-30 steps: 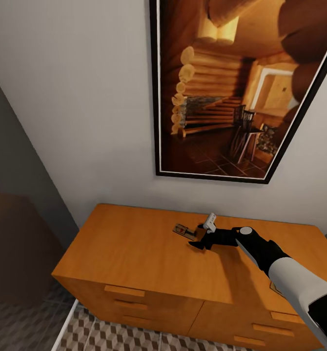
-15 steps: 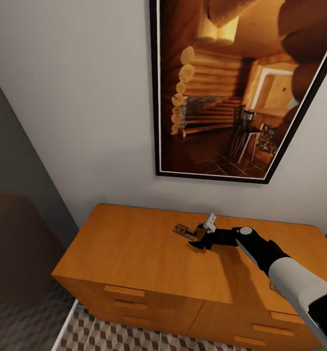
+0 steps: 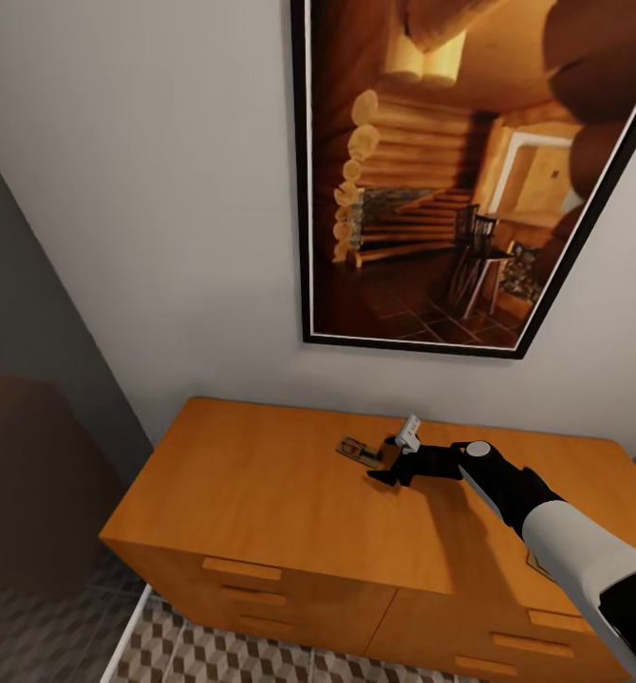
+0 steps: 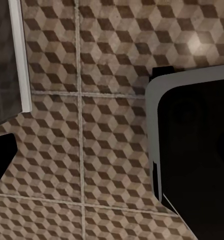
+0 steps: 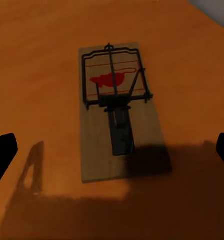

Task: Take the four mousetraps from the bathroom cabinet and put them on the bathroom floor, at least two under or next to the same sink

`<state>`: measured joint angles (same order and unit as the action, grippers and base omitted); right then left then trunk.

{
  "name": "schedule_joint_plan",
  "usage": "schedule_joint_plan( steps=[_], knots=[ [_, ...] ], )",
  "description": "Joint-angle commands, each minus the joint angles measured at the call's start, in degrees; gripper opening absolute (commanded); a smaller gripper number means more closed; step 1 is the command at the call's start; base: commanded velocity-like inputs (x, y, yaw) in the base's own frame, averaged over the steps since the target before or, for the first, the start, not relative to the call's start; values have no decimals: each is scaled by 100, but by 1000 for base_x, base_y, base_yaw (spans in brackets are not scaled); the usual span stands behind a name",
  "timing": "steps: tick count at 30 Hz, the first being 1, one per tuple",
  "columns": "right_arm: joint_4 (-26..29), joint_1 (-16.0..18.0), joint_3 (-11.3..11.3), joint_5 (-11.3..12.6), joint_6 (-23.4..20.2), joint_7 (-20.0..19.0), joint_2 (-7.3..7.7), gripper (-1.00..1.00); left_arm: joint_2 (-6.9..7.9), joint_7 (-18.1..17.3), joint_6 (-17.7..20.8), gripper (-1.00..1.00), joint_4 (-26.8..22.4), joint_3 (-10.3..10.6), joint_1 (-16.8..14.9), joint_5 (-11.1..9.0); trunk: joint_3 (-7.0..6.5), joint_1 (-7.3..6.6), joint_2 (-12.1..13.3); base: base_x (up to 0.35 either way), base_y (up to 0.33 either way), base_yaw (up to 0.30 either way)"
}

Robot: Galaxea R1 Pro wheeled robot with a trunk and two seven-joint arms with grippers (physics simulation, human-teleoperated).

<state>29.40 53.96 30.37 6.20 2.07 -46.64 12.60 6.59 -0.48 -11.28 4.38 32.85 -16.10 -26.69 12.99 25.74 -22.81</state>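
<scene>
Right hand (image 3: pixel 384 465) open, fingers spread beside mousetrap (image 5: pixel 118 112) on cabinet (image 3: pixel 261 493). Board judged light, stiff, thin; pinch across long edges.

Warm, dim, even light renders everything sharp, the right end effector (image 3: pixel 386 462) casting a soft dark shadow on the tabletop (image 5: pixel 36 60) beneath itself, while a faint pale glare spots the floor tiles (image 4: pixel 199 44).

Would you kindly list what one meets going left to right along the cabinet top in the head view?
Bare orange-brown wooden cabinet top → small brown wooden mousetrap → black right gripper → white and black right forearm.
</scene>
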Motion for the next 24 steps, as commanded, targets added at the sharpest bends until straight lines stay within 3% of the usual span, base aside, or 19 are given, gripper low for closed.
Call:
schedule_joint_plan(
  steps=[1,24],
  knots=[
    [-5,9,48,56,21,6,7,100,-5,-5,-32,100,17,48,-7,-38,11,4,-11,74,0,0],
    [-15,9,48,50,21,18,6,100,-6,-5,-32,100,19,49,-7,-38,11,4,-11,24,0,0]
  ],
)
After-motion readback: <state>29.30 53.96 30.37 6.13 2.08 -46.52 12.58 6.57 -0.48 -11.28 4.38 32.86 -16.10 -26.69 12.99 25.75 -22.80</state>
